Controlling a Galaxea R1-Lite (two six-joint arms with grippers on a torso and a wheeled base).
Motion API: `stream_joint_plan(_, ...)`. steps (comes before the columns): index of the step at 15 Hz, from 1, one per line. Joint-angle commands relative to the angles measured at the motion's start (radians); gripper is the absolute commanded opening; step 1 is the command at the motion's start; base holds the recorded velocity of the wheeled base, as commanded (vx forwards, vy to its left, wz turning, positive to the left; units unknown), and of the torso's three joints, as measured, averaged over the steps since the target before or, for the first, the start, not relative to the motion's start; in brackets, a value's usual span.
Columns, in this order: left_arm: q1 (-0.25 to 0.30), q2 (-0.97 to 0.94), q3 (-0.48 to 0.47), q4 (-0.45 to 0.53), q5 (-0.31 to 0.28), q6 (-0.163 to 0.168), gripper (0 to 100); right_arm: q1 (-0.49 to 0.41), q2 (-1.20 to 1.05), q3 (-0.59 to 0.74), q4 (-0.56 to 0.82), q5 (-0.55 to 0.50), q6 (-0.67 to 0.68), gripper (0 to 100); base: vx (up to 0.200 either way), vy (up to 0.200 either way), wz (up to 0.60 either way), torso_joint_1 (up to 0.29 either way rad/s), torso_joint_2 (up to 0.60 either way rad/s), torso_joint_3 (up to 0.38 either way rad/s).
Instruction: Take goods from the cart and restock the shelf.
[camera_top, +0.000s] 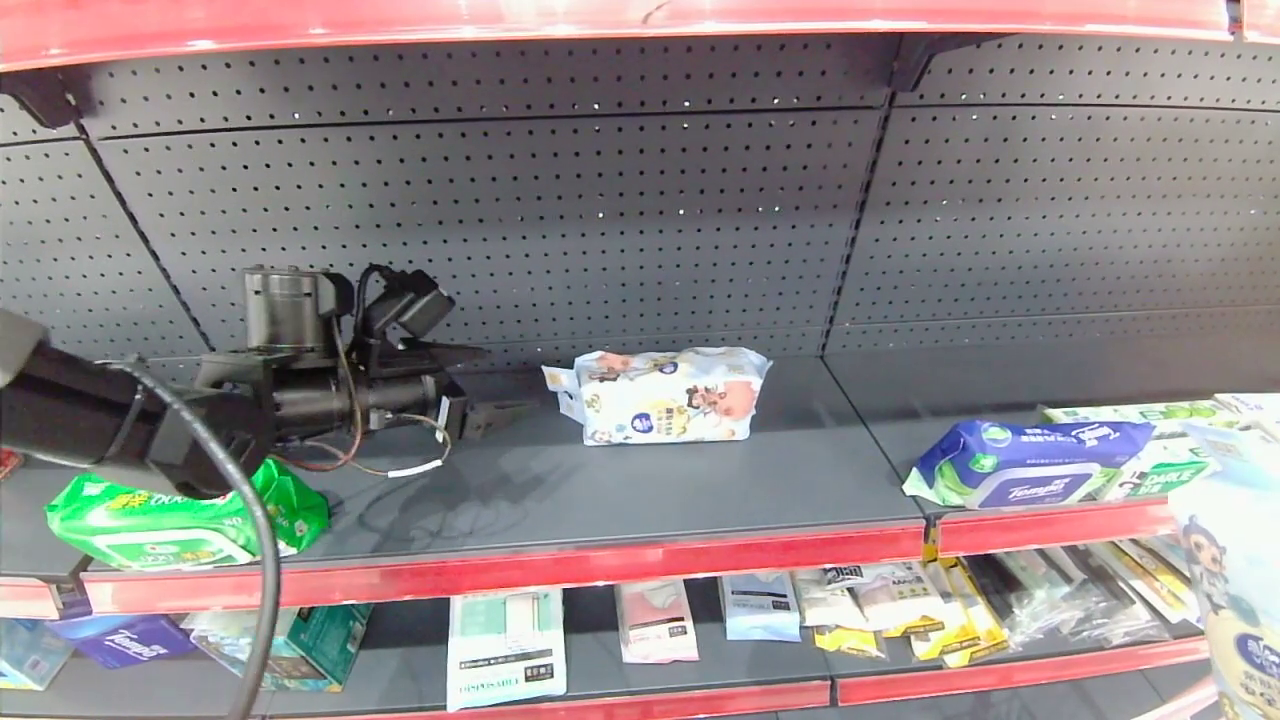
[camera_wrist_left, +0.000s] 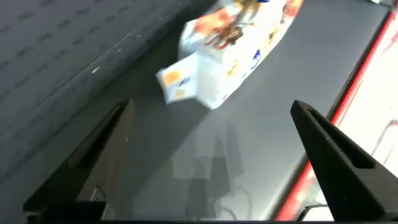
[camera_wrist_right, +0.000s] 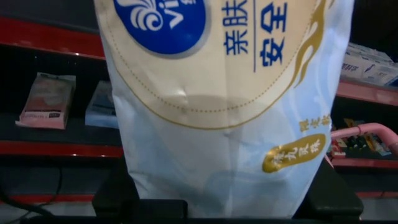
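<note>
The left gripper (camera_top: 495, 385) is moving low over the shelf (camera_top: 640, 500) with its jaws spread wide and nothing between them; the pack (camera_top: 660, 395) is lying on its side just at its 3 o'clock, apart from the fingertips, and looks already placed; the left wrist view is showing the same pack (camera_wrist_left: 230, 50) ahead of the open left gripper (camera_wrist_left: 211, 104)

The right gripper (camera_wrist_right: 224, 202) is clamping a white bag (camera_wrist_right: 224, 112) by its lower end, a dark finger pressing each side; in the head view that bag (camera_top: 1230, 560) is hanging at about 4 o'clock, in front of the shelf edge and not yet over it

The step in hand is probably reaching the open left gripper toward the pack on the shelf, while the right one holds the bag still; placing the bag well later is likely meaning lifting it over the red rail (camera_top: 500, 570) before going in, aiming for the bare stretch at the 3 o'clock side of the pack, and setting it down flat before letting go; the bag is soft, so it may be sagging or tipping once released; the left arm is moving on toward 3 o'clock, to the pack

The shelf is smooth dark metal with a grey pegboard (camera_top: 600, 220) rising at 12 o'clock; a green pack (camera_top: 170, 520) is sitting at the front edge at 8 o'clock, partly under the left arm; a blue pack (camera_top: 1030, 460) is lying on the next bay at 3 o'clock; a lower shelf (camera_top: 400, 650) at 6 o'clock is carrying flat sachets; a pink bar (camera_wrist_right: 364, 132), perhaps the cart's, is showing behind the bag
</note>
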Motion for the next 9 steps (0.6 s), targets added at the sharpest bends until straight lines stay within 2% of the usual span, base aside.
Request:
stream_joint_plan(1, -0.019, 0.121, -0.090, 0.007, -0.042, 0.033, 100, 0.000, 0.004, 0.000, 0.000, 0.000, -0.001, 0, 0.000, 0.000, 0.00, 0.000, 0.00, 0.000)
stream_joint_plan(2, -0.018, 0.153, -0.128, 0.013, -0.062, 0.040, 100, 0.000, 0.004, 0.000, 0.000, -0.001, -0.001, 0, 0.000, 0.000, 0.00, 0.000, 0.00, 0.000)
stream_joint_plan(5, -0.018, 0.224, -0.220, 0.013, -0.070, 0.071, 100, 0.000, 0.004, -0.001, 0.000, -0.003, -0.021, 0, 0.000, 0.000, 0.00, 0.000, 0.00, 0.000)
stream_joint_plan(9, -0.019, 0.276, -0.300, 0.015, -0.099, 0.073, 100, 0.000, 0.004, -0.001, 0.000, -0.003, -0.027, 0, 0.000, 0.000, 0.00, 0.000, 0.00, 0.000)
